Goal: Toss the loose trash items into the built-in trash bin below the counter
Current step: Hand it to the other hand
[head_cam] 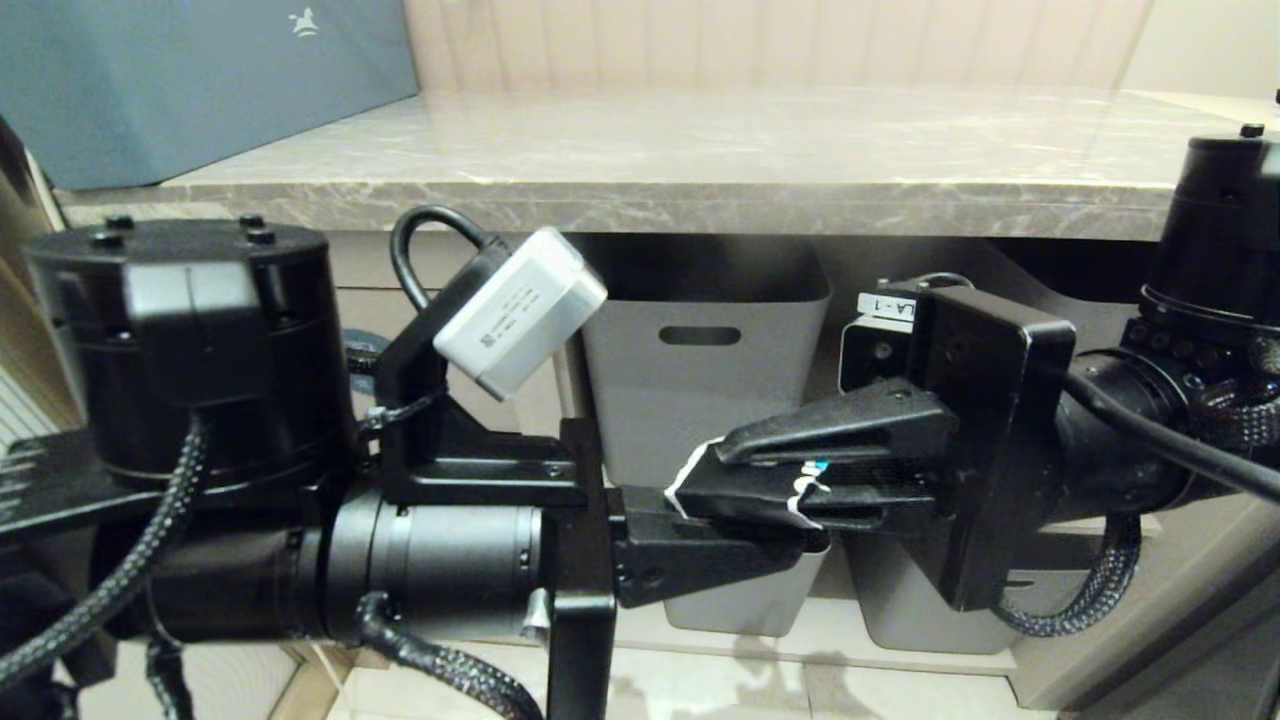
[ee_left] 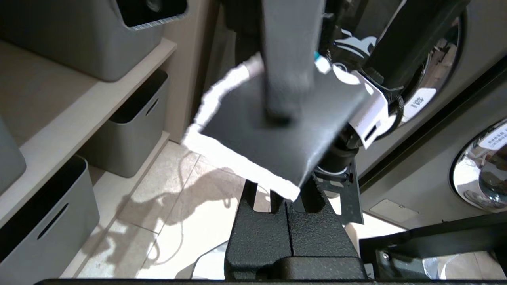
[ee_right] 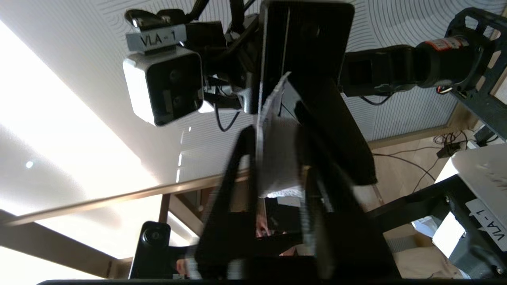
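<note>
black scrap [head_cam: 745, 492] passing between pincers, below the worktop [head_cam: 700, 160]
left pincer [head_cam: 700, 540] clamps it shut; right pincer [head_cam: 800, 470] part open around it, should clear fully before pulling away.

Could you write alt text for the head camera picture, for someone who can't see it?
Two black robot arms meet in front of a grey marble counter, passing a torn black piece with white edges: the left claw is shut on it and the right claw also reaches around it. Behind them, grey plastic tubs stand on a shelf under the counter.
</note>
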